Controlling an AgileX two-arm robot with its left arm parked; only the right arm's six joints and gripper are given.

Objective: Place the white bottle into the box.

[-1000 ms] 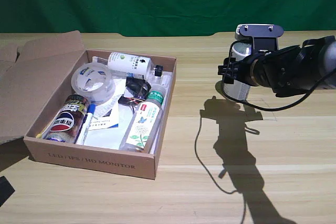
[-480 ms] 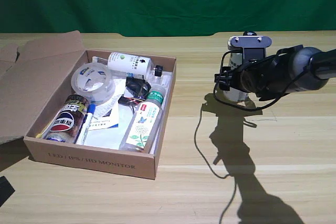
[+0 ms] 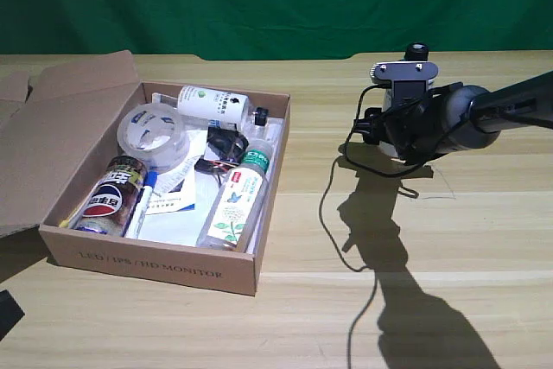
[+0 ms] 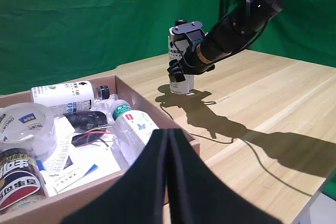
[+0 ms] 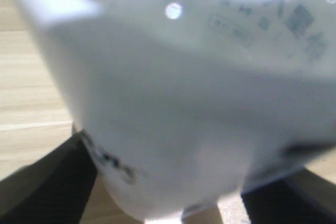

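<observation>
Jaws either side of the white bottle, grip unclear; right gripper well apart from the box printed "HD MONITOR".

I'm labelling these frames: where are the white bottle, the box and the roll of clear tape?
white bottle (image 4: 175, 34): left wrist view, upper body above the arm.
box (image 3: 151, 264): exterior view, printed front wall.
roll of clear tape (image 3: 130, 143): exterior view, the roll's outer wall.
</observation>
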